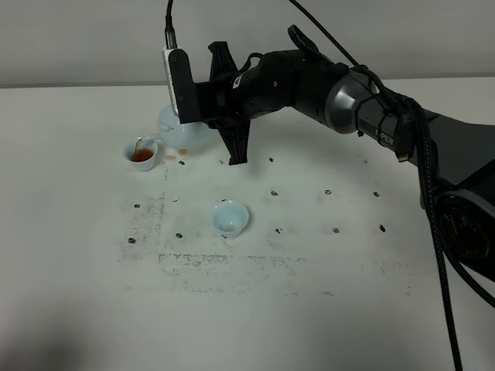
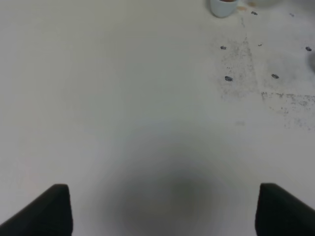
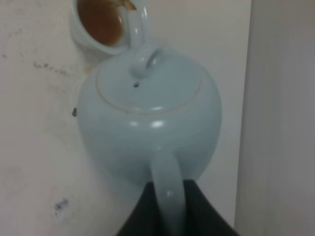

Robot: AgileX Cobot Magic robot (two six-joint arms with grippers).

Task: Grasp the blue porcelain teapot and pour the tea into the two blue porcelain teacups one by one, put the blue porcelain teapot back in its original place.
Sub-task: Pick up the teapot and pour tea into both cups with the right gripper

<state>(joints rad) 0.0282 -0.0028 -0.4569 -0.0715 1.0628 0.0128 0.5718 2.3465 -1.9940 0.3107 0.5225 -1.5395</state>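
One teapot (image 3: pixel 147 113), two teacups (image 1: pixel 230 217) counted.
Teapot clamped by right hand (image 3: pixel 167 211); tea (image 3: pixel 101 22) held in the teacup (image 1: pixel 142 153) beyond it.

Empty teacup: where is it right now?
In the exterior high view the empty teacup stands alone near the middle of the table, nearer the camera and right of the filled teacup and the tilted teapot.

Teapot (image 3: pixel 147 118), far cup (image 1: pixel 143 153) and near cup (image 1: pixel 230 217): smooth glossy pale-blue glaze catching highlights; surface (image 1: pixel 325 301): matt white, scuffed, speckled with dark grime; right claw (image 3: pixel 167 196): matt black, plastic-looking; arm (image 1: pixel 348 100): dark casing, one satin grey metal-looking joint.
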